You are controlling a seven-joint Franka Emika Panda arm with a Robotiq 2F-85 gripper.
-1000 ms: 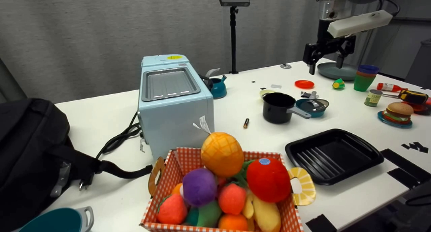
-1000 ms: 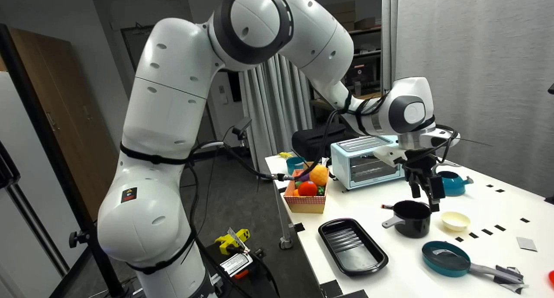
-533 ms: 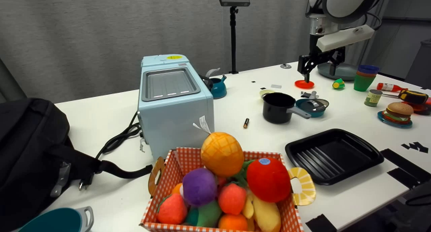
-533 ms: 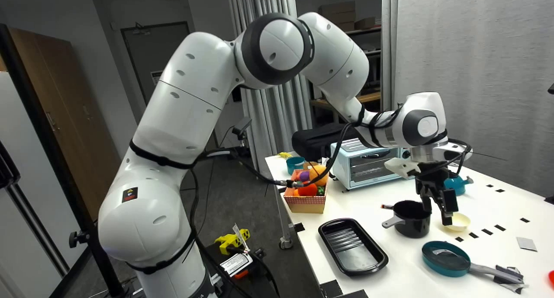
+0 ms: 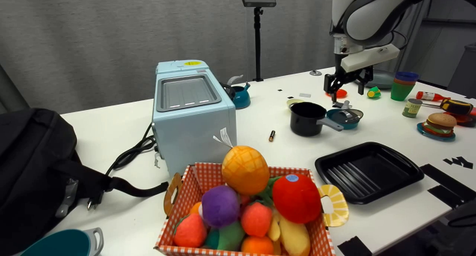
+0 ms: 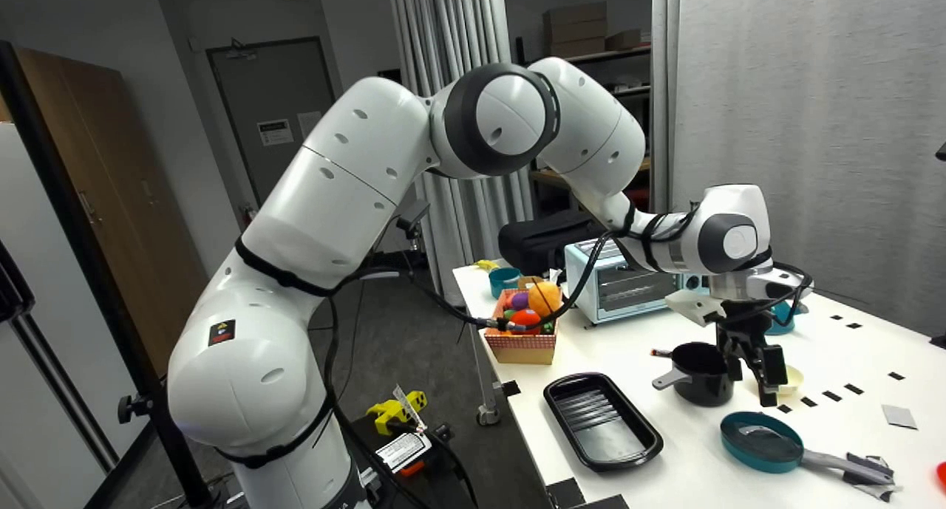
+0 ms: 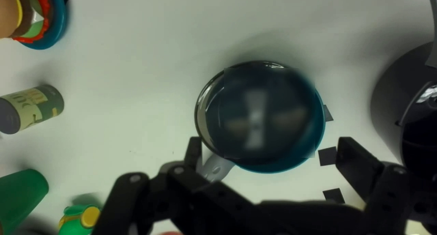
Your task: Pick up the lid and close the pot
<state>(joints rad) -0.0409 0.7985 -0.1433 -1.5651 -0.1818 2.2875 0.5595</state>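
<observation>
- Grey curtain drops down behind the white table, and a crowded table it is.
- Above it hangs the robot's gripper, pointing down, its jaws spread wide with a plain gap between them.
- Close by, framed between the jaws in the wrist view, sits a teal pan with a grey handle.
- On that pan lies a see-through lid, off-centre, its rim poking past the pan's edge on one side (its middle is too blurred in the wrist view for me to make out any detail).
- Near the table's edge by the curtain lies a small silvery-grey lid with a little knob on top, well apart from the pan.
- Black and round, the pot stands upright just beside the pan, its dark inside showing and a grey handle sticking out.
- Near the pot I see a cream bowl, partly behind the gripper in an exterior view, and a black ridged tray.
- Farther along stand a light-blue toaster oven and a red-checked basket piled with plush fruit.
- Over on the other side sit a toy burger, a small can and a stack of coloured cups.
</observation>
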